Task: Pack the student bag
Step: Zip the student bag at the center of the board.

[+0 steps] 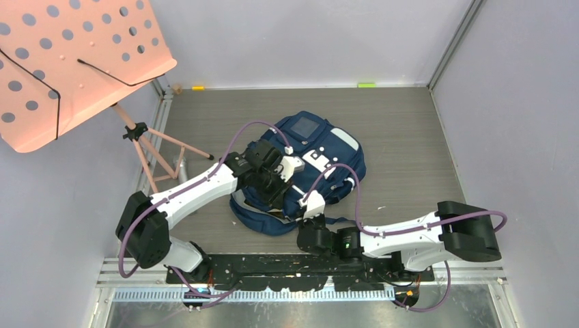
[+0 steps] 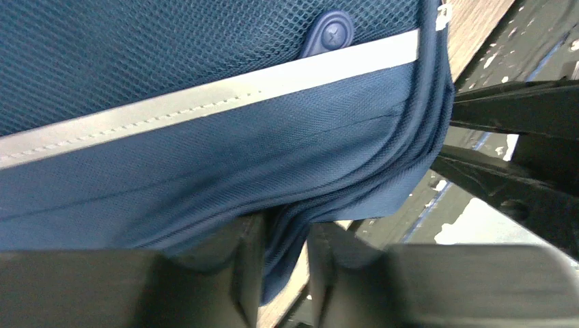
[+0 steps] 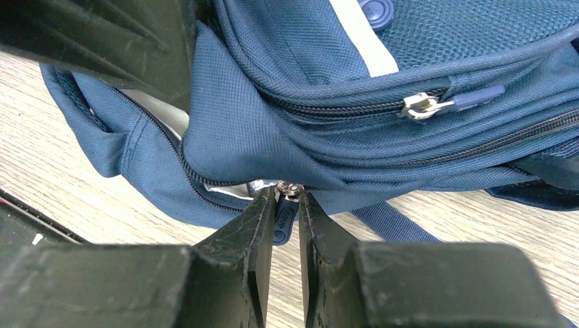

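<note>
The student bag (image 1: 328,147) is a navy backpack with white stripe trim, lying on the wooden table between both arms. My left gripper (image 1: 276,186) is on its near left part. In the left wrist view the left gripper (image 2: 285,239) is opening around a fold of the bag's navy fabric (image 2: 205,157). My right gripper (image 1: 307,201) is at the bag's near edge. In the right wrist view the right gripper (image 3: 287,205) is closing on a blue zipper pull (image 3: 285,224) of the bag (image 3: 273,123), whose main zip gapes open to its left. A second zipper pull (image 3: 427,104) lies higher up.
A pink perforated music stand (image 1: 68,61) on a tripod (image 1: 157,154) stands at the back left. Grey walls close in the table on three sides. A black rail (image 1: 273,263) runs along the near edge. A loose strap (image 3: 396,225) lies on the table by the right gripper.
</note>
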`<action>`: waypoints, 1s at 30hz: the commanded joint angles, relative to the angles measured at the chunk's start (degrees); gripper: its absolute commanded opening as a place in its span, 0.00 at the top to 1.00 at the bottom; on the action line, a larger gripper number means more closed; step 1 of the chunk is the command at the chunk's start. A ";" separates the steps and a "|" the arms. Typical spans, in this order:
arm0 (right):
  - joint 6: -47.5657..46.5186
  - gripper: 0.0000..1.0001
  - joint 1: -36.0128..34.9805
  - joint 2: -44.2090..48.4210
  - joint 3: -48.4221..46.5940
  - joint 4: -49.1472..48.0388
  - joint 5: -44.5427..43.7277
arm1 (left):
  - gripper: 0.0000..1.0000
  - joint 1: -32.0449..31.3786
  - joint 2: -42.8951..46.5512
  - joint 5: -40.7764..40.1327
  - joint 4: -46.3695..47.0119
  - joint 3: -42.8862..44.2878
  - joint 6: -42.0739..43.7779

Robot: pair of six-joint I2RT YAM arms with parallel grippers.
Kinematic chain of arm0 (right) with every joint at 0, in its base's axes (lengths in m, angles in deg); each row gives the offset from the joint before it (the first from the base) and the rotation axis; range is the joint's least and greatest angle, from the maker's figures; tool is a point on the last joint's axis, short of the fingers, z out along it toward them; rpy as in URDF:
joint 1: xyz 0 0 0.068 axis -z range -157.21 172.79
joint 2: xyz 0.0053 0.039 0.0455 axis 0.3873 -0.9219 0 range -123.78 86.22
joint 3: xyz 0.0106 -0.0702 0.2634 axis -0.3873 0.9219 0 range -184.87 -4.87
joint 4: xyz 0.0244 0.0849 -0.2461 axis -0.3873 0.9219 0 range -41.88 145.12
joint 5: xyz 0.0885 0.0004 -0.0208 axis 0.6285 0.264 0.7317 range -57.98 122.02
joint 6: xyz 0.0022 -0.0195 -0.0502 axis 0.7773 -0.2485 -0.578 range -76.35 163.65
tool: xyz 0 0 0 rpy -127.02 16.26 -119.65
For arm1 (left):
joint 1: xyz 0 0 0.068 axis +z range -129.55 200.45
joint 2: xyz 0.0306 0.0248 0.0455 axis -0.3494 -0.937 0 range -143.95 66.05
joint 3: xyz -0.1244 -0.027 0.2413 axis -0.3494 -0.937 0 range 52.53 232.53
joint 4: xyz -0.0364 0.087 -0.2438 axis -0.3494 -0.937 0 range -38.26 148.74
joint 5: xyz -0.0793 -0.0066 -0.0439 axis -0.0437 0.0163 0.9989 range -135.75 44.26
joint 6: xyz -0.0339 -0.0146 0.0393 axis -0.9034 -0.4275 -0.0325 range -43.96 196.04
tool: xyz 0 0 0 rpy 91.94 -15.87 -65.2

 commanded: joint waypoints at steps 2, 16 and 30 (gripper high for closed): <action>1.96 0.78 -0.87 1.00 -4.39 -9.24 3.17 | 0.45 1.82 2.55 -0.25 5.07 2.21 -5.86; 2.72 0.82 11.33 13.34 6.30 -2.32 7.61 | 0.01 15.30 25.13 -20.94 16.92 -16.34 -30.05; 4.01 0.83 13.54 15.38 8.50 -1.50 11.54 | 0.29 25.22 27.97 -14.76 29.52 -29.54 -39.44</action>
